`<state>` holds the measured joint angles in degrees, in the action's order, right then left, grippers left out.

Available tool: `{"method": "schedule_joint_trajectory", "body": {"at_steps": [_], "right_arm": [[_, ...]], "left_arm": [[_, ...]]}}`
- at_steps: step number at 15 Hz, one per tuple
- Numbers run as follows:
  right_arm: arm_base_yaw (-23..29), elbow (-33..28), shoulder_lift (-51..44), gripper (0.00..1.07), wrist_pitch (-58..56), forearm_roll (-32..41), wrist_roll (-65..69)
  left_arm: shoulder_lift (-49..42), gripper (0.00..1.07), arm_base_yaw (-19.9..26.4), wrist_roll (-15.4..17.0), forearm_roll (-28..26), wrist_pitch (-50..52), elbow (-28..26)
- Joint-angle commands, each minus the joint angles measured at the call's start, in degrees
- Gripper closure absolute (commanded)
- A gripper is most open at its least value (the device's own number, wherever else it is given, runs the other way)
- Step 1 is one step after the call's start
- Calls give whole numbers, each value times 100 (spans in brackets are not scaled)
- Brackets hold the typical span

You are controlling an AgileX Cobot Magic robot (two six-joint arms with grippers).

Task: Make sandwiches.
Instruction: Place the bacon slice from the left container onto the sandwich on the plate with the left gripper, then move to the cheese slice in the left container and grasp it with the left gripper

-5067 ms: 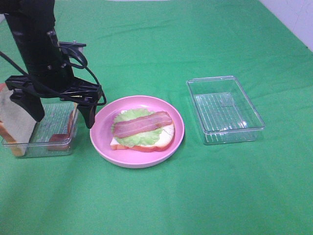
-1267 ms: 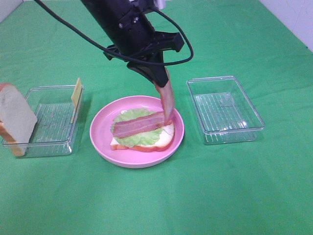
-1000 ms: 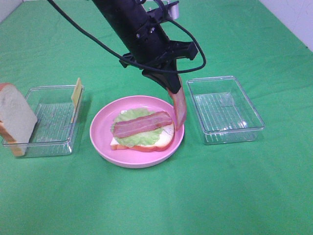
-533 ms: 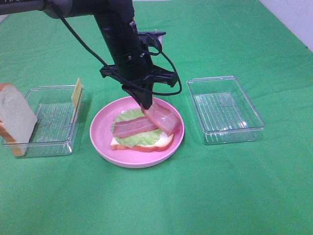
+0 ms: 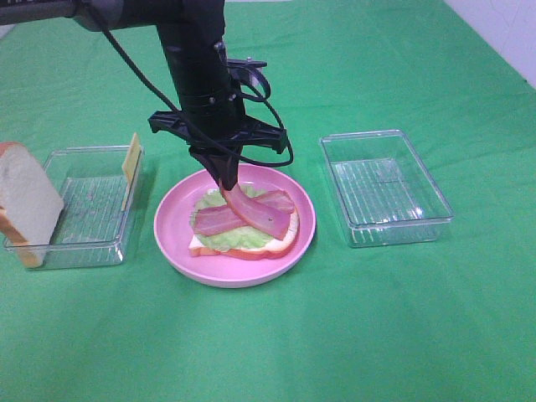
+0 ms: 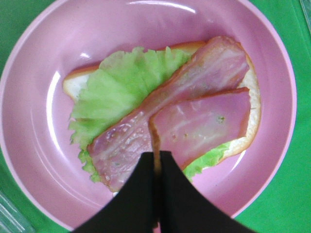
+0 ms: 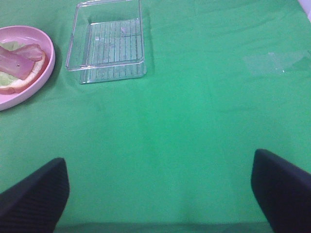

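An open sandwich (image 5: 243, 239) lies on the round pink plate (image 5: 219, 273): a bread slice, pale green lettuce (image 6: 121, 82) and a bacon strip (image 6: 214, 63). My left gripper (image 5: 226, 179) is just above the plate's far side. It is shut on one end of a second bacon strip (image 5: 261, 214), which lies crosswise over the first. In the left wrist view the black fingertips (image 6: 146, 184) pinch that strip's (image 6: 204, 124) edge. My right gripper (image 7: 158, 162) is open and empty over bare cloth, to the right of the plate (image 7: 46, 65).
A clear tray (image 5: 92, 219) left of the plate holds upright bread slices (image 5: 25, 201) and a leaning yellow cheese slice (image 5: 131, 159). An empty clear tray (image 5: 385, 186) stands right of the plate and also shows in the right wrist view (image 7: 109, 43). Green cloth covers the table.
My left gripper carried the bacon strip from the left tray over the plate. In the last half second it moved left and lower, and the strip came to lie across the first.
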<state>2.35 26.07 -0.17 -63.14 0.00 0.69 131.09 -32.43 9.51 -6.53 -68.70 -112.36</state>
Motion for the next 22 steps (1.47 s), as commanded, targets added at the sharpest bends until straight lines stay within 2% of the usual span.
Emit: {"method": "schedule_joint_trajectory", "body": {"at_steps": [1,3,4,5,6,7,8,11,13,15,19,22], "right_arm": [[-17,-17,-178,11,0,0,-69],[-17,-17,-178,11,0,0,-69],[-17,-17,-178,11,0,0,-69],[-17,-17,-178,11,0,0,-69],[-17,-17,-178,11,0,0,-69],[-17,-17,-178,11,0,0,-69],[-17,-17,-178,11,0,0,-69],[-17,-17,-178,11,0,0,-69],[-17,-17,-178,11,0,0,-69],[-17,-17,-178,11,0,0,-69],[-17,-17,-178,11,0,0,-69],[-17,-17,-178,11,0,0,-69]], "left_arm": [[-17,107,-29,69,115,0,-17],[-17,107,-29,69,172,29,-17],[-17,102,-29,69,183,29,-17],[-17,89,-29,103,183,17,-17],[-29,36,-29,201,183,-69,-17],[-40,9,-29,160,206,-229,-52],[-69,5,-29,172,218,-435,-160],[-338,5,-29,189,223,-699,-464],[-659,6,6,160,275,-699,-453],[-928,6,298,172,309,-699,-367],[-1232,6,1100,195,286,-699,395],[-1209,6,1530,195,390,-699,533]]}}
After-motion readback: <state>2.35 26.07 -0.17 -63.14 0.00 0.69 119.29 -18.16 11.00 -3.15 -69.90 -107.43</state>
